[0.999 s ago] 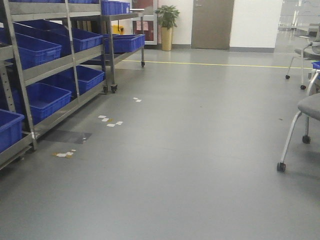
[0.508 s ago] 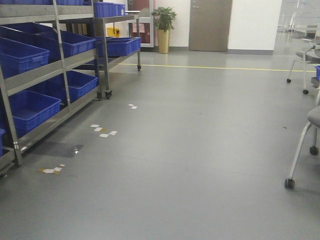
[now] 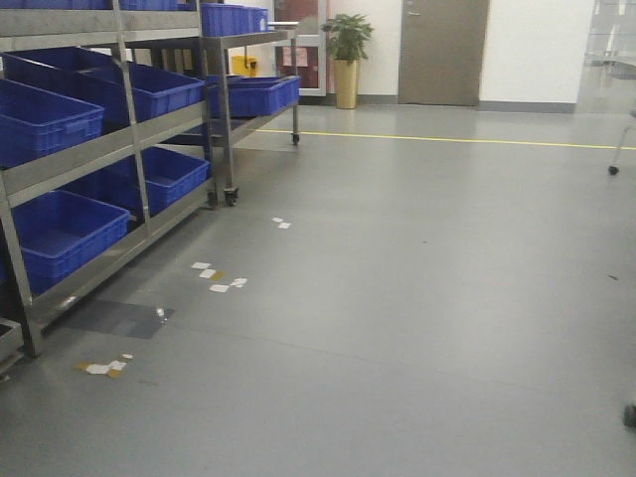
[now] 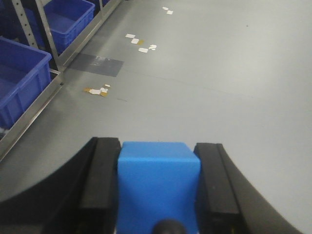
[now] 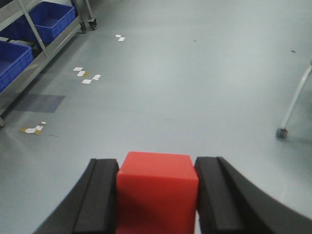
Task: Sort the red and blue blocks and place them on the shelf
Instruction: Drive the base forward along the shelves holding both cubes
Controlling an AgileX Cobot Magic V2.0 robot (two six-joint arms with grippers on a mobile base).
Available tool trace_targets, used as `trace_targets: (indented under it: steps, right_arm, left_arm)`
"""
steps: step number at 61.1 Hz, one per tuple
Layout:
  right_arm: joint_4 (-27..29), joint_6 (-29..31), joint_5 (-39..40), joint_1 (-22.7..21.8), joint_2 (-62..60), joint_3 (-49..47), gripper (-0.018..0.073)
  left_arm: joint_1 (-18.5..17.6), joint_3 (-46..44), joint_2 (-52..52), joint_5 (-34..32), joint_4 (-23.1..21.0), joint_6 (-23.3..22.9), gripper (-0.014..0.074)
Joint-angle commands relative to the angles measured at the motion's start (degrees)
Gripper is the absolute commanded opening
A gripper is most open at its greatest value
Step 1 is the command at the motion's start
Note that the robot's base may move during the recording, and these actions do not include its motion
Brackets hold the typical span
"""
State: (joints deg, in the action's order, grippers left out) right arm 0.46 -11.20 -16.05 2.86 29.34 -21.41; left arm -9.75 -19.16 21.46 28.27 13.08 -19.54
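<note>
The steel shelf (image 3: 89, 154), loaded with blue bins (image 3: 60, 229), runs along the left over the grey floor (image 3: 417, 298). The left claw (image 4: 159, 183) pinches the blue block (image 4: 158, 170) between black fingers. The right claw (image 5: 157, 195) pinches the red block (image 5: 157, 180). Both blocks are above the floor, right of the shelf.

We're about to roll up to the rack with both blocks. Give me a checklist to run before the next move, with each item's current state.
1. Blue block clamped in left gripper: ok.
2. Red block clamped in right gripper: ok.
3. Shelf in the front view: ok, at left.
4. Free spot on the shelf: cannot tell; the visible tiers hold blue bins.
5. Floor toward the shelf: ok, only tape marks.
</note>
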Motion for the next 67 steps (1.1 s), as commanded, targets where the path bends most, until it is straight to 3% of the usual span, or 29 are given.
trace_targets:
  steps: [1,67]
  right_arm:
    - [-0.76,0.07,5.23,-0.25,0.03,-1.63,0.0056]
    - [-0.76,0.07,5.23,-0.25,0.03,-1.63,0.0056]
  left_arm:
    - [0.12,-1.61,0.32,-4.56,0.56,-0.53,0.0123]
    - [0.12,-1.61,0.32,-4.56,0.56,-0.53,0.0123]
